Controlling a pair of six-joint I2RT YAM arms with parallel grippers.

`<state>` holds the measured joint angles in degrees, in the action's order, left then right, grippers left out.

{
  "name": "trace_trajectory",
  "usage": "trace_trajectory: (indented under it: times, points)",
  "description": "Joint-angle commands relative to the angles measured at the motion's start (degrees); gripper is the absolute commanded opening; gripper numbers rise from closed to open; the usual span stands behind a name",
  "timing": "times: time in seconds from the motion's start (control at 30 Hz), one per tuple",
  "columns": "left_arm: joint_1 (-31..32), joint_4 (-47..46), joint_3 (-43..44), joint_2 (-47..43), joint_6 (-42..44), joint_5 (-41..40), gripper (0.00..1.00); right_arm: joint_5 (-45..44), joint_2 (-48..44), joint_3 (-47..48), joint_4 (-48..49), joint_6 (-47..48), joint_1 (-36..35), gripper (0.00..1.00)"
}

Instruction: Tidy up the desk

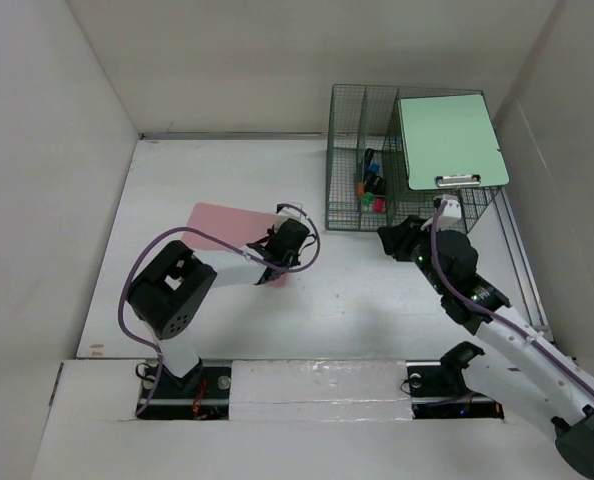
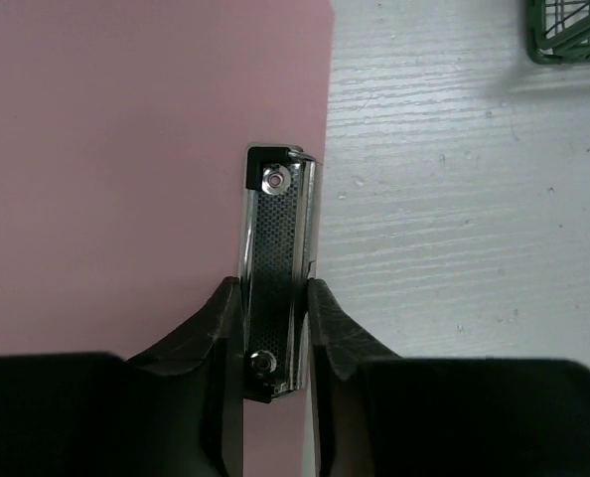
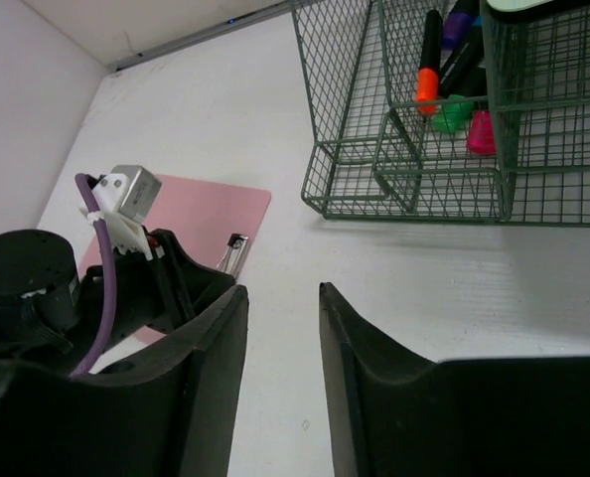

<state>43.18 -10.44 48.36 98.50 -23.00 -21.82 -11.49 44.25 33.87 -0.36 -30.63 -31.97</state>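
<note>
The white desk (image 1: 357, 290) holds a pink clipboard (image 1: 222, 225) lying flat left of centre. My left gripper (image 1: 277, 240) sits low at its right edge. In the left wrist view its jaws (image 2: 273, 298) are shut on the clipboard's metal clip (image 2: 275, 238), one finger on each side, with the pink board (image 2: 126, 169) to the left. My right gripper (image 1: 395, 240) is open and empty above bare desk in front of the green wire rack (image 1: 352, 160). In the right wrist view (image 3: 283, 298) nothing is between its fingers, and the pink clipboard (image 3: 201, 214) shows beyond them.
A mint-green clipboard (image 1: 447, 138) lies on top of the rack at the back right. Several markers (image 3: 444, 70) lie in one of the rack's compartments (image 3: 414, 189). White walls enclose the desk on the left, back and right.
</note>
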Motion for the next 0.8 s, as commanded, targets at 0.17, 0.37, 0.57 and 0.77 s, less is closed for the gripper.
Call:
trace_trajectory:
  times: [0.17,0.37,0.57,0.77]
  points:
    - [1.6,8.3,-0.2,4.6,-1.3,0.3,0.0,-3.8,-1.5,0.7,3.0,-0.2,-0.5,0.58]
    - [2.7,7.6,-1.8,-5.4,-1.3,2.0,0.0,-1.2,1.0,0.3,4.7,0.4,-0.5,0.76]
    - [3.8,4.6,-5.9,-17.0,-2.4,6.0,0.0,6.9,10.3,1.7,7.8,0.0,-0.5,0.83]
    - [4.3,2.4,-8.0,-24.6,-3.3,9.6,0.0,14.1,17.0,2.4,13.6,-3.3,-1.5,0.89]
